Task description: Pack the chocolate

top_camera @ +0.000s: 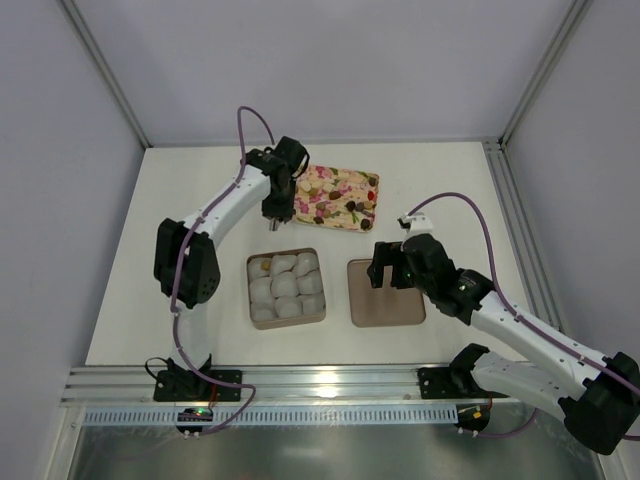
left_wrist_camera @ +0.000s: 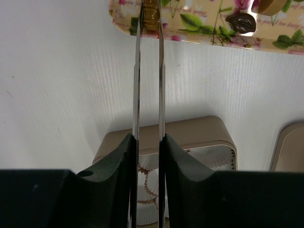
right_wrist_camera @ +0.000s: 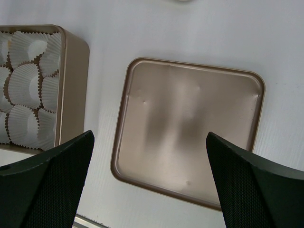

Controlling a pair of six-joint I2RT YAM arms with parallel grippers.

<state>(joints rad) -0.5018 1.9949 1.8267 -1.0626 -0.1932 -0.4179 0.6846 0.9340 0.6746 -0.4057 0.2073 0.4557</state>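
The chocolate lies on a floral tray [top_camera: 340, 200] at the back; a dark piece [left_wrist_camera: 241, 21] and a tan piece [left_wrist_camera: 268, 5] show on the tray [left_wrist_camera: 213, 33]. My left gripper [top_camera: 274, 222] hangs at the tray's near left corner. Its thin metal blades [left_wrist_camera: 151, 8] press on both sides of a tan-gold chocolate [left_wrist_camera: 151, 18]. The brown box [top_camera: 286, 288] of white paper cups lies below it, with a tan piece [top_camera: 262, 266] in its far left cup. My right gripper [right_wrist_camera: 149, 137] stands wide open above the box lid [right_wrist_camera: 190, 128].
The lid [top_camera: 386, 292] lies upside down to the right of the box. The box wall [right_wrist_camera: 71, 85] and its cups show at the left of the right wrist view. An aluminium rail runs along the near table edge, and frame posts stand at the back corners.
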